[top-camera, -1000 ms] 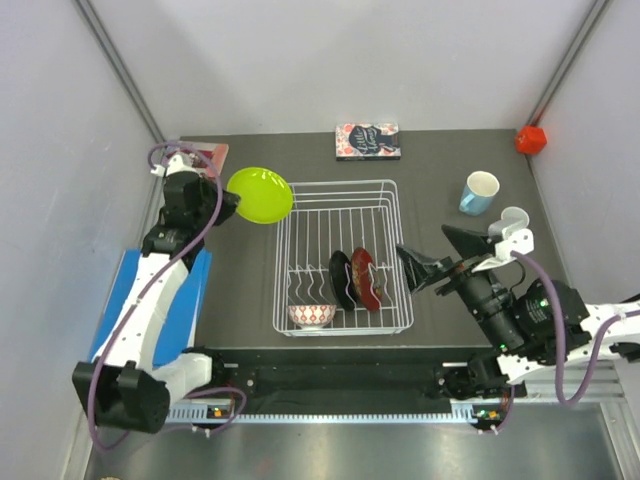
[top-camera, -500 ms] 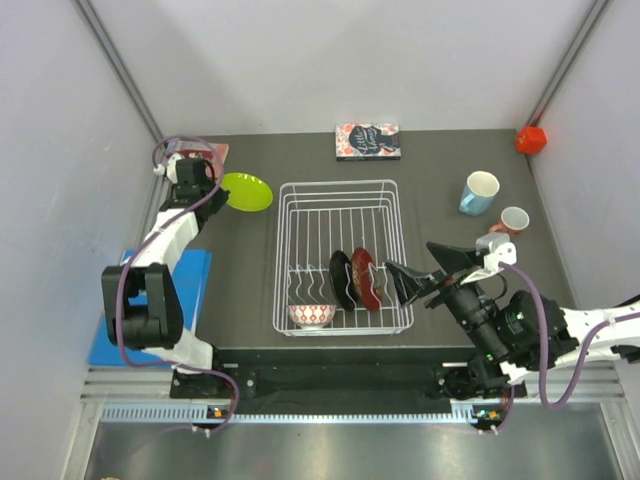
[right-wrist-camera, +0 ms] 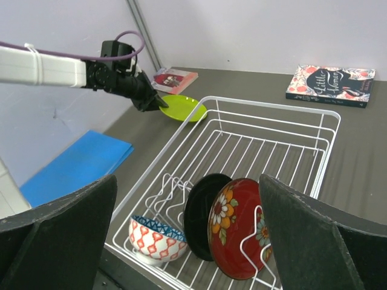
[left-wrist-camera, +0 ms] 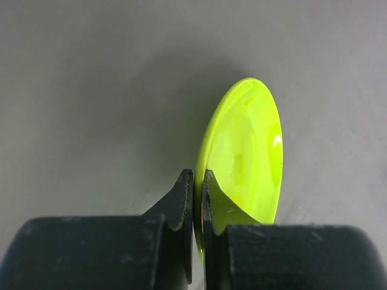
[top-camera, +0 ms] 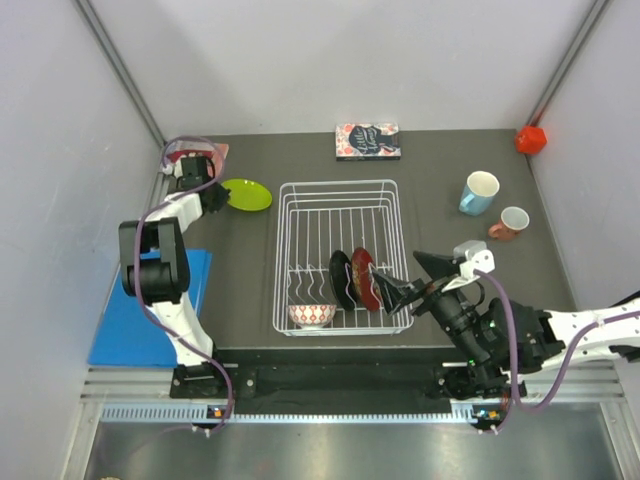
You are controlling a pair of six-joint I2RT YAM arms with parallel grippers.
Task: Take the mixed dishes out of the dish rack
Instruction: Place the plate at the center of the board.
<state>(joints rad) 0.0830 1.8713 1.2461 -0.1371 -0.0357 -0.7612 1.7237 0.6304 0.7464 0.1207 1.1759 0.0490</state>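
The white wire dish rack (top-camera: 340, 183) (right-wrist-camera: 272, 104) stands mid-table. In its near end are a black plate (top-camera: 342, 278) (right-wrist-camera: 199, 211) and a red floral plate (top-camera: 364, 278) (right-wrist-camera: 233, 232) on edge, and a small patterned bowl (top-camera: 312, 316) (right-wrist-camera: 156, 238). My left gripper (top-camera: 215, 197) (left-wrist-camera: 198, 181) (right-wrist-camera: 154, 103) is shut on the rim of the lime-green plate (top-camera: 246, 194) (left-wrist-camera: 245, 151) (right-wrist-camera: 183, 107), low over the table left of the rack. My right gripper (top-camera: 410, 278) (right-wrist-camera: 187, 181) is open at the rack's near right corner, facing the plates. A light-blue mug (top-camera: 479, 192) and a pink mug (top-camera: 512, 222) stand right of the rack.
A floral book (top-camera: 368, 141) (right-wrist-camera: 331, 78) lies behind the rack. A red book (top-camera: 205, 152) (right-wrist-camera: 175, 78) lies behind the green plate. A blue book (top-camera: 150, 300) (right-wrist-camera: 78, 163) is at the left edge. A red cube (top-camera: 530, 139) sits in the far right corner. Walls close in both sides.
The left arm has stretched toward the far left and brought the green plate down, still tilted. The right gripper has moved left to the rack's near right corner.
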